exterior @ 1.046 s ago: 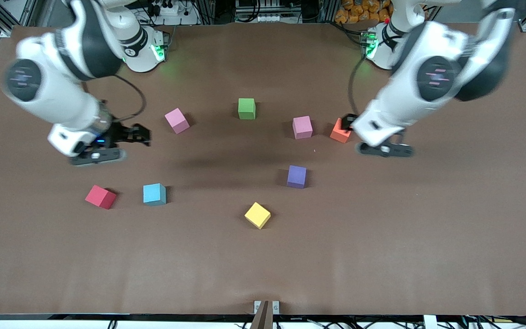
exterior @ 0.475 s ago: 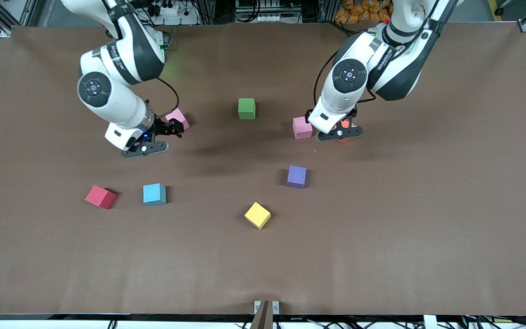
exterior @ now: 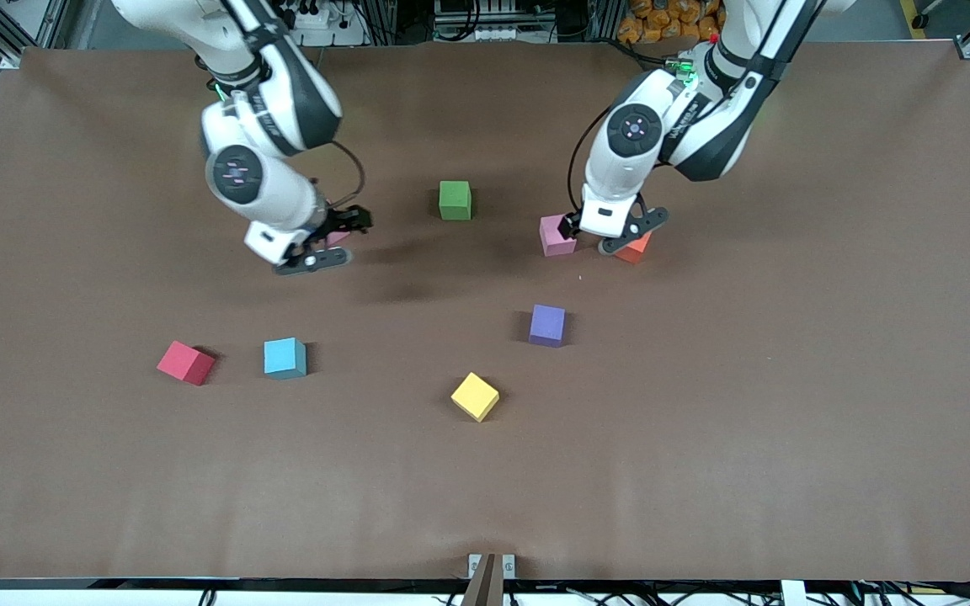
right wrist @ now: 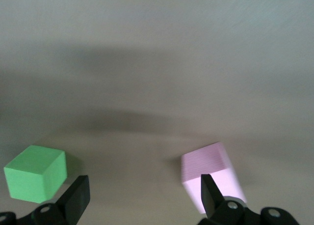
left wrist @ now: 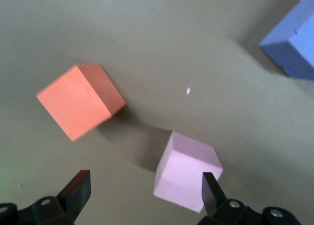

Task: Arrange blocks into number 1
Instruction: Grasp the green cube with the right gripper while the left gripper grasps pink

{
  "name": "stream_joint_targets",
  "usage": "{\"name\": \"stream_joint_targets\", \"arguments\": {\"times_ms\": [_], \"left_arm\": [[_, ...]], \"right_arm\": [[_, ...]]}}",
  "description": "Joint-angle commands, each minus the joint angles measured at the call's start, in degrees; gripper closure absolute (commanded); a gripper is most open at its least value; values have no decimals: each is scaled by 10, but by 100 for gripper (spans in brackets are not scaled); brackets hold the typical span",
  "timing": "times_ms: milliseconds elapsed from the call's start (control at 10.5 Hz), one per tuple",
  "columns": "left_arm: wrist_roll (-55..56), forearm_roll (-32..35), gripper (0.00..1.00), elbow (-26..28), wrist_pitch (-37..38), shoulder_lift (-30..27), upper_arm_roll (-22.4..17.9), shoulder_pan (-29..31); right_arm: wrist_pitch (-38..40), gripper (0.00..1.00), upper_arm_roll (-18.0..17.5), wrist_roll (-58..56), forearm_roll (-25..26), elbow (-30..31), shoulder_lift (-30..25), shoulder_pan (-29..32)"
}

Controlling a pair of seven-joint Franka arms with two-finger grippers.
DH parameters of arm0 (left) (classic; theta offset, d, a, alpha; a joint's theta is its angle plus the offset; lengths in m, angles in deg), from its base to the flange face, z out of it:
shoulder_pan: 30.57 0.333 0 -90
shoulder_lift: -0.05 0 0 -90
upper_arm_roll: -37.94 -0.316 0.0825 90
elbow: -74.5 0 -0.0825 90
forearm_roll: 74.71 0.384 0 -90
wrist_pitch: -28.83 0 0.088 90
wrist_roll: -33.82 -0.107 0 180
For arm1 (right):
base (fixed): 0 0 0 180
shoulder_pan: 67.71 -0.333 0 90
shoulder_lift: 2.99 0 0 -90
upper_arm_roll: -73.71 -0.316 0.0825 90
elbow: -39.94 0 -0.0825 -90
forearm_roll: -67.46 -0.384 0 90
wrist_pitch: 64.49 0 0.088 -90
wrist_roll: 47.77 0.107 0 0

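Green cube [exterior: 455,200] lies at mid-table. Purple cube [exterior: 547,326], light blue cube [exterior: 285,358] and red cube [exterior: 185,363] lie nearer the camera. Two pink cubes show. My left gripper [exterior: 599,238] hangs open and low, between one pink cube [exterior: 556,236] and the orange cube [exterior: 636,248]. In the left wrist view that pink cube [left wrist: 186,176] sits just inside one finger of the gripper [left wrist: 144,193]. My right gripper [exterior: 349,224] is open over the other pink cube [exterior: 337,239], mostly hidden. In the right wrist view this cube [right wrist: 211,173] is beside one finger of the gripper [right wrist: 143,198].
Yellow cube [exterior: 475,396] rests nearest the camera, close to the purple one. The orange cube [left wrist: 78,107] lies outside my left gripper's fingers. The green cube [right wrist: 37,178] lies outside my right gripper's fingers. Brown table [exterior: 704,438] spreads wide toward the camera.
Both arms swung in toward the table's middle. The right gripper came over its pink cube. The left gripper shifted from over the orange cube toward the other pink cube. No cube moved.
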Motion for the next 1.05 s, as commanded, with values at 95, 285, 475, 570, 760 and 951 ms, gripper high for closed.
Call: {"name": "stream_joint_targets", "arguments": {"times_ms": [95, 285, 475, 570, 760, 951], "left_arm": [[21, 81, 0, 13, -64, 0, 32, -5], [27, 126, 0, 12, -104, 36, 34, -22], [29, 152, 0, 9, -128, 68, 34, -25], [30, 163, 0, 7, -131, 75, 34, -24], [30, 167, 0, -6, -131, 93, 34, -25], [30, 177, 0, -11, -130, 112, 32, -24]], "right_arm": [[-78, 0, -26, 89, -22, 1, 54, -82], [-125, 0, -40, 98, -104, 2, 72, -120], [-135, 0, -53, 98, -133, 1, 85, -133], [-140, 0, -57, 98, -152, 1, 88, -142], [-173, 0, -69, 105, -157, 1, 109, -152], [-193, 0, -69, 110, -157, -1, 127, -161]]}}
